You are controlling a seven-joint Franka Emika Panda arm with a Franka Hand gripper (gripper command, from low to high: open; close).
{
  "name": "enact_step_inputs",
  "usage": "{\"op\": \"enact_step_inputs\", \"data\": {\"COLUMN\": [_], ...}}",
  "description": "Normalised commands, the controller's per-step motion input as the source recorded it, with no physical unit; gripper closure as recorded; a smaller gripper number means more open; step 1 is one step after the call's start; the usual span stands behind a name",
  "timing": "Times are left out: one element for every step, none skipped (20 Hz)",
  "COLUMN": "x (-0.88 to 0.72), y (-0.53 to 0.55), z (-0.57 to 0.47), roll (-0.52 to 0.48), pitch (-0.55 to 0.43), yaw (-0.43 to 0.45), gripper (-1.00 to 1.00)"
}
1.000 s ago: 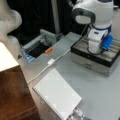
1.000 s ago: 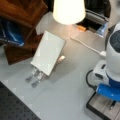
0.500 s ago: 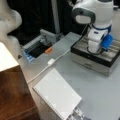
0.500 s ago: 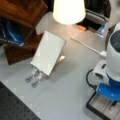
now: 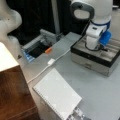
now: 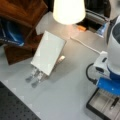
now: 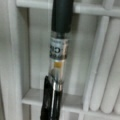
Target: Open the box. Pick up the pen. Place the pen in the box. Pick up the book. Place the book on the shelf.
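Grey counter (image 5: pixel 100 92), brown shelf (image 5: pixel 12 95) at its left edge, open box (image 5: pixel 100 58) at its right.
White book (image 5: pixel 56 93) leans near the shelf; the pincer (image 5: pixel 94 46) hovers over the box, whether apart or together I cannot tell; the pen (image 7: pixel 58 57) lies inside on pale lining.

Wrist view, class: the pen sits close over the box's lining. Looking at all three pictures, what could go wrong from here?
1. The pen lies along the ridged dividers of the box, but it might settle on a ridge, not in a slot.
2. The gripper hangs just above the box; sideways motion could knock its wall.
3. The book leans on a small stand by the white cable; a snag there could tip it.
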Motion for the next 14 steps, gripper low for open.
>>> {"op": "enact_step_inputs", "data": {"x": [0.05,0.07,0.09,0.1,0.11,0.12,0.12,0.11,0.11,0.1,0.08,0.07,0.06,0.05], "y": [-0.36,-0.4,-0.39,-0.37,-0.37,-0.38,-0.39,-0.44,-0.44,-0.43,-0.49,-0.52,-0.55,-0.53], "z": [0.31,0.31,0.26,0.24,0.21,0.2,0.17,0.17,0.17,0.16,0.17,0.19,0.22,0.22], "roll": [-0.194,-0.194,-0.185,-0.174,-0.174,-0.159,-0.14,-0.127,-0.12,-0.119,-0.126,-0.149,-0.153,-0.152], "pitch": [0.126,0.13,0.129,0.123,0.137,0.141,0.143,0.143,0.137,0.137,0.138,0.151,0.165,0.162], "yaw": [0.137,0.161,0.166,0.162,0.182,0.192,0.205,0.209,0.202,0.202,0.204,0.22,0.228,0.221], "gripper": [-1.0,-1.0,-1.0,-1.0,-1.0,-1.0,-1.0,-1.0,-1.0,-1.0,-1.0,-1.0,-1.0,-1.0]}}
